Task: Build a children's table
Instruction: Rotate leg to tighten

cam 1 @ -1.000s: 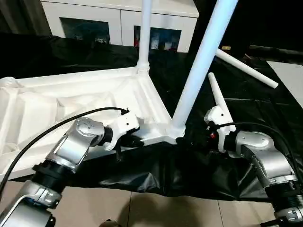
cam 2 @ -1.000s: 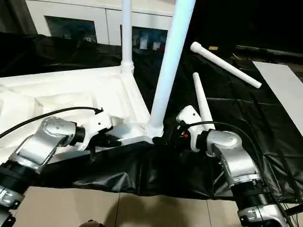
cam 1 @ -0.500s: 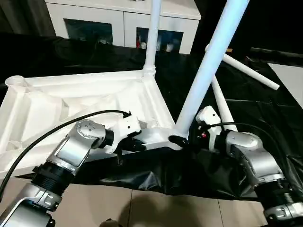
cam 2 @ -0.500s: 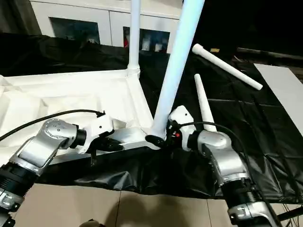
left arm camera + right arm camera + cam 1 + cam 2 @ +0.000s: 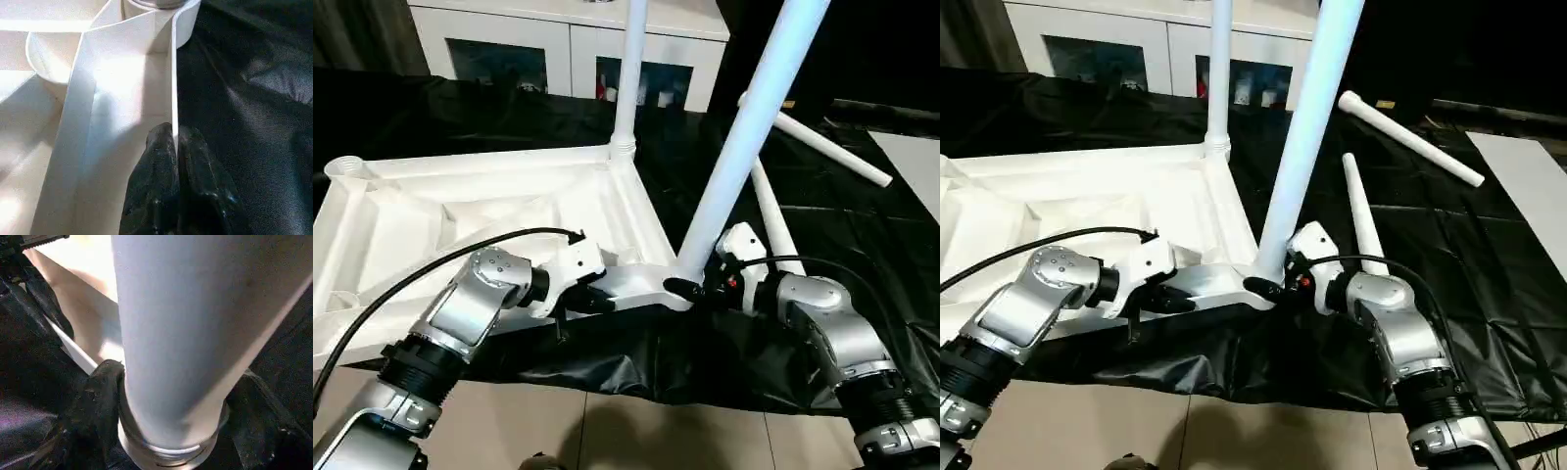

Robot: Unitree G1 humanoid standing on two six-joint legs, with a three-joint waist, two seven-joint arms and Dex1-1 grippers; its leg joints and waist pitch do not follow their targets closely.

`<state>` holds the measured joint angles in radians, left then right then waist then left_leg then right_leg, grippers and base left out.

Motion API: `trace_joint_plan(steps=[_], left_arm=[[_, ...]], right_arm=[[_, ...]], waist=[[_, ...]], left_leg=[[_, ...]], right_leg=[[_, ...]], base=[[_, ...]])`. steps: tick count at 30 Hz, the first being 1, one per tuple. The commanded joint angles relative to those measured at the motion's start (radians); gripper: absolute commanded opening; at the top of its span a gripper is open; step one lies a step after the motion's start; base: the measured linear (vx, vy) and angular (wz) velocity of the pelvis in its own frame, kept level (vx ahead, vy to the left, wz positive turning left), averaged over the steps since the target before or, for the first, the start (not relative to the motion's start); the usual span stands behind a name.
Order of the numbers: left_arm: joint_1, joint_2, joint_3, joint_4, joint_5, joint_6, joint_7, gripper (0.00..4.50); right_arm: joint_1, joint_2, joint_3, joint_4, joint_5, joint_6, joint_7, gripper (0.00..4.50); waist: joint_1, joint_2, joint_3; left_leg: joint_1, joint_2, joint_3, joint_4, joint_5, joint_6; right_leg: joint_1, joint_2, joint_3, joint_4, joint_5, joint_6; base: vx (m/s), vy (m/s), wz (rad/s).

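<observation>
Right gripper [image 5: 171, 426] clasps leg [image 5: 744, 137] base

Black sheeting [image 5: 862, 255] covers the work surface; white glass-fronted cabinet [image 5: 558, 39] behind; beige tiled floor [image 5: 607, 431] in front.

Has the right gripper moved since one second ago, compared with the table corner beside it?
Yes. The right gripper has closed in toward the robot's left, from beside the near leg to around its base at the tabletop corner.
</observation>
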<state>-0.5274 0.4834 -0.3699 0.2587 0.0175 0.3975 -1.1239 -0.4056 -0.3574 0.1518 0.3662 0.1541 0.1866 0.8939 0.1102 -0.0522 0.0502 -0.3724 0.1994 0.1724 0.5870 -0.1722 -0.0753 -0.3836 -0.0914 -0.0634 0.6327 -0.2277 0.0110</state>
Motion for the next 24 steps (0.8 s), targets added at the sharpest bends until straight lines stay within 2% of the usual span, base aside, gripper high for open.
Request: trace_joint_plan(steps=[1,7,9,12,16,18,21,22,23,24], left_arm=[[-0.007,-0.006,-0.011,-0.019,0.003,-0.011,0.001,0.00],[-0.004,-0.006,-0.009,-0.017,0.003,-0.012,0.006,0.00],[-0.006,-0.036,0.017,0.003,-0.005,0.001,0.056,0.00],[-0.017,-0.089,0.052,0.045,-0.006,0.006,0.149,0.00],[-0.036,-0.156,0.061,0.081,0.016,0.059,0.255,0.00],[-0.044,-0.185,0.062,0.090,0.023,0.079,0.292,0.00],[-0.074,-0.270,0.089,0.129,0.038,0.131,0.430,0.00],[-0.091,-0.323,0.111,0.152,0.042,0.154,0.513,0.00],[-0.096,-0.342,0.117,0.160,0.043,0.156,0.540,0.00],[-0.101,-0.360,0.123,0.167,0.044,0.158,0.566,0.00]], right_arm=[[-0.017,-0.003,0.000,0.013,-0.007,-0.014,0.006,2.69],[-0.013,0.007,0.008,0.034,-0.020,-0.015,-0.010,2.67],[-0.021,0.028,0.002,0.086,-0.045,0.007,-0.086,2.67],[-0.035,0.071,-0.014,0.153,-0.068,0.042,-0.202,2.67],[-0.059,0.171,-0.053,0.226,-0.068,0.116,-0.386,2.66],[-0.071,0.212,-0.066,0.255,-0.067,0.123,-0.453,2.66],[-0.109,0.290,-0.108,0.330,-0.060,0.129,-0.612,2.66],[-0.132,0.328,-0.134,0.371,-0.052,0.124,-0.700,2.66],[-0.139,0.341,-0.143,0.384,-0.048,0.117,-0.724,2.66],[-0.146,0.353,-0.151,0.397,-0.043,0.111,-0.747,2.66]], waist=[[0.000,0.000,-0.067],[0.000,0.000,-0.067],[-0.003,0.000,-0.065],[-0.007,0.001,-0.061],[-0.013,0.002,-0.056],[-0.016,0.004,-0.054],[-0.019,0.005,-0.054],[-0.023,0.004,-0.052],[-0.019,0.004,-0.053],[-0.019,0.004,-0.053]], left_leg=[[0.014,0.027,0.000,-0.059,-0.067,0.065],[0.013,0.027,0.000,-0.058,-0.064,0.066],[0.013,0.027,0.001,-0.060,-0.074,0.059],[0.014,0.027,-0.001,-0.065,-0.141,0.019],[0.022,0.028,-0.004,-0.075,-0.223,-0.026],[0.022,0.029,-0.005,-0.078,-0.249,-0.039],[0.025,0.029,-0.007,-0.080,-0.281,-0.051],[0.024,0.028,-0.007,-0.081,-0.290,-0.059],[0.031,0.028,-0.008,-0.081,-0.311,-0.064],[0.031,0.028,-0.008,-0.081,-0.311,-0.064]], right_leg=[[0.049,-0.047,0.042,-0.051,0.110,-0.273],[0.049,-0.047,0.042,-0.050,0.108,-0.274],[0.046,-0.048,0.042,-0.052,0.094,-0.277],[0.046,-0.050,0.043,-0.061,-0.007,-0.262],[0.038,-0.053,0.046,-0.076,-0.159,-0.217],[0.034,-0.054,0.047,-0.081,-0.200,-0.202],[0.028,-0.054,0.047,-0.088,-0.244,-0.182],[0.026,-0.052,0.047,-0.089,-0.256,-0.177],[0.022,-0.053,0.045,-0.092,-0.281,-0.167],[0.022,-0.053,0.045,-0.092,-0.281,-0.167]], base=[[0.000,0.000,0.00],[0.000,0.000,0.00],[0.000,0.000,0.00],[0.000,0.000,0.00],[0.000,0.000,0.00],[0.000,0.000,0.00],[0.000,0.000,0.00],[0.000,0.000,0.00],[0.000,0.000,0.00],[0.000,0.000,0.00]])
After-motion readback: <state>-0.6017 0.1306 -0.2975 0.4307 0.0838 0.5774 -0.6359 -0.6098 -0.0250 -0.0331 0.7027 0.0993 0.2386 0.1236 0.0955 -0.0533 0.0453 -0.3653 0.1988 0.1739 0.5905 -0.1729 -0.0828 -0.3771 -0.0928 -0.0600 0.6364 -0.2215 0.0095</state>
